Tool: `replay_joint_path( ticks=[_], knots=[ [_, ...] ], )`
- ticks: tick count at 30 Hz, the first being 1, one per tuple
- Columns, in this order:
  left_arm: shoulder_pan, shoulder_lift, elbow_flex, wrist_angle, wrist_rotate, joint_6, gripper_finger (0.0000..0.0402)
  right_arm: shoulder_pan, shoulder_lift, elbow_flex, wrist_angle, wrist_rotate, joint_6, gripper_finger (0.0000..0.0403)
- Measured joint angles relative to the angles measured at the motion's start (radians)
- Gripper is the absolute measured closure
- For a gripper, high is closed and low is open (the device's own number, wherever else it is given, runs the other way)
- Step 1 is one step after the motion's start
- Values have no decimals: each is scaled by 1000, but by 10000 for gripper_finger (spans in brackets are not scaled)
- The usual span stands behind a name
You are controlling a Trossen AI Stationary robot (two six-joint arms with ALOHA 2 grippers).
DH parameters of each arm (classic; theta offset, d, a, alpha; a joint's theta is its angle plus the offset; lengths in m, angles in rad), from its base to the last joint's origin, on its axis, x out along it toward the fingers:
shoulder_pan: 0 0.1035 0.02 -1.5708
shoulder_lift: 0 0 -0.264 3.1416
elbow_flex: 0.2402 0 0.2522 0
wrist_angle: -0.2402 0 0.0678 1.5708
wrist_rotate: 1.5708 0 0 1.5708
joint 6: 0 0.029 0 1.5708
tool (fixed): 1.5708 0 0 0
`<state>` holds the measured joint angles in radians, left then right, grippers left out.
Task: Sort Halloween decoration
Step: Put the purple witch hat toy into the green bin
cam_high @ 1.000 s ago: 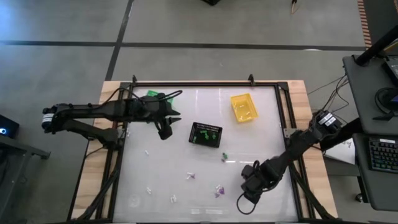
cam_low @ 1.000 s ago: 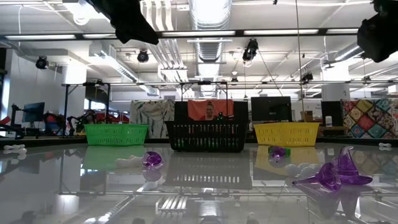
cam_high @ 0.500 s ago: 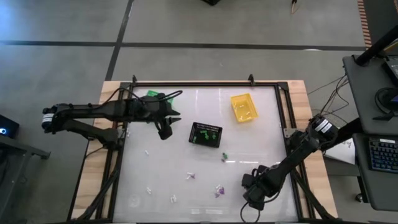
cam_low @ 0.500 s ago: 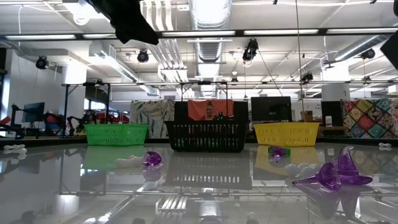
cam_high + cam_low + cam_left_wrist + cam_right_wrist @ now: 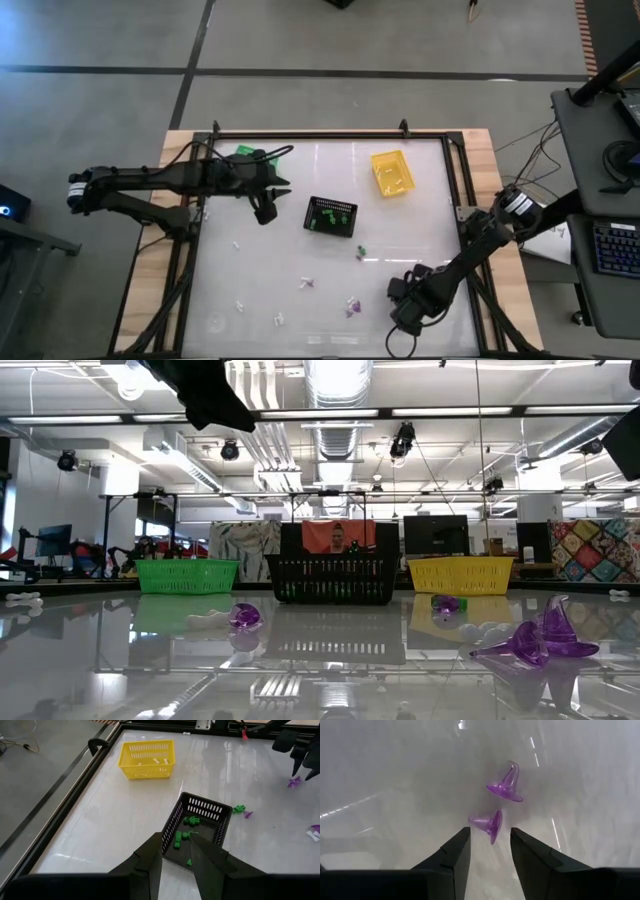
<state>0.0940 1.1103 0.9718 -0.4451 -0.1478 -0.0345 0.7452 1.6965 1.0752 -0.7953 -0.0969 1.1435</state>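
Tiny Halloween decorations lie scattered on the white table. Two purple witch hats (image 5: 506, 785) (image 5: 487, 824), one upright and one on its side, are near the front, seen as purple specks (image 5: 352, 305) from above. My right gripper (image 5: 490, 845) (image 5: 403, 303) points down just to their right, open, with nothing between its fingers. Green pieces (image 5: 182, 837) lie in the black basket (image 5: 331, 215). My left gripper (image 5: 265, 212) (image 5: 176, 857) hangs open and empty, left of that basket.
A yellow basket (image 5: 392, 173) holding white pieces stands at the back right, a green basket (image 5: 243, 150) at the back left. White trinkets (image 5: 240, 305) (image 5: 278, 320) lie near the front left, a green one (image 5: 360, 250) near the middle. A black frame (image 5: 330, 135) rims the table.
My right gripper has sunk and shifted a little toward the table's near edge, rolling its wrist, and now stands beside the two purple hats. The trinkets and baskets lie where they were.
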Motion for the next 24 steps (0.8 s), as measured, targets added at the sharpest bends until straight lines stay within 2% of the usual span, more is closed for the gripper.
replay_joint_path(
  ticks=[5,13,24],
  knots=[
    [0,0,0,0,0,0,320,-2,15,0,1,4,-3,290],
    [0,0,0,0,0,0,320,-2,15,0,2,-3,-28,385],
    [0,0,0,0,0,0,320,-2,-29,0,0,-14,-44,394]
  ],
)
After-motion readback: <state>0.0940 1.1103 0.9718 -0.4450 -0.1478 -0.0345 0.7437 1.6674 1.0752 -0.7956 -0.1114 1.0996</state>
